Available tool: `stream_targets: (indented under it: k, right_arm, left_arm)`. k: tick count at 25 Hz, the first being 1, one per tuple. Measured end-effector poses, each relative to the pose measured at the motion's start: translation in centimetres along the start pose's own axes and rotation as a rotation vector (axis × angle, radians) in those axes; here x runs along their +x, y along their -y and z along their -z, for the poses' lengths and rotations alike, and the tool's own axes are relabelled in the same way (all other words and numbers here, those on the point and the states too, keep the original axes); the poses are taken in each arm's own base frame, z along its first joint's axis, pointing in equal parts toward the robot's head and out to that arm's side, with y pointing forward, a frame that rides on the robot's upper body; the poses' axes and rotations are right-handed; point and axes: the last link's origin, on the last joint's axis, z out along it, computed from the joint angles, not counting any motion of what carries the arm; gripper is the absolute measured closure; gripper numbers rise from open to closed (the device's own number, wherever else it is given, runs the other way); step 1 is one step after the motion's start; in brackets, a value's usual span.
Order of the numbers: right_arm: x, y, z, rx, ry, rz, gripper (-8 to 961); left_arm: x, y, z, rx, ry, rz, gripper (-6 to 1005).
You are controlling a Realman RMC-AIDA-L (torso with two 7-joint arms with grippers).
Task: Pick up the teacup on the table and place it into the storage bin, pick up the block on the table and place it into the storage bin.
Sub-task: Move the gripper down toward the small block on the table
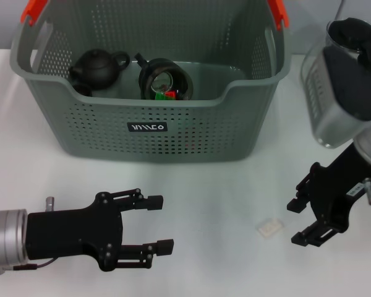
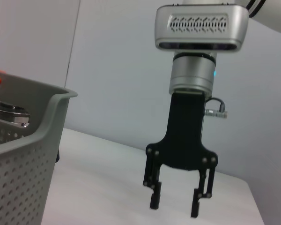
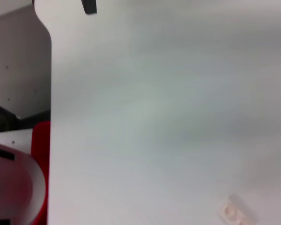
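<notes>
- Storage bin at table rear; black teapot and teacup inside.
- Left gripper jaws apart, empty, near bin front.
- Right gripper jaws apart, just beside small pale block.

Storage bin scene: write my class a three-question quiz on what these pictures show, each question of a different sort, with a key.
1. True or false: the storage bin holds a black teapot.
2. Which gripper is nearer the small pale block on the table? A) left gripper B) right gripper
3. Fill in: both grippers are ____.

Key: 1 true; 2 B; 3 open
</notes>
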Motion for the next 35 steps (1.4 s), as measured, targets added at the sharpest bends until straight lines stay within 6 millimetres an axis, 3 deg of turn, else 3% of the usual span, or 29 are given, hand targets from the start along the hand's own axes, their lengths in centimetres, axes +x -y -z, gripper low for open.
stream_targets:
  k: [13, 27, 35]
  right_arm:
    - [-0.7, 1.3, -4.5, 0.05, -0.071, 0.017, 352]
    - [-1.3, 2.1, -6.3, 0.051, -0.075, 0.02, 373]
    - [-1.4, 1.9, -6.3, 0.031, -0.086, 0.009, 385]
  left_arm:
    - [-0.3, 0.2, -0.5, 0.014, 0.0, 0.014, 206]
    - [-0.6, 0.4, -0.8, 0.033, 0.006, 0.027, 206]
    - [-0.8, 0.5, -0.9, 0.043, 0.01, 0.032, 206]
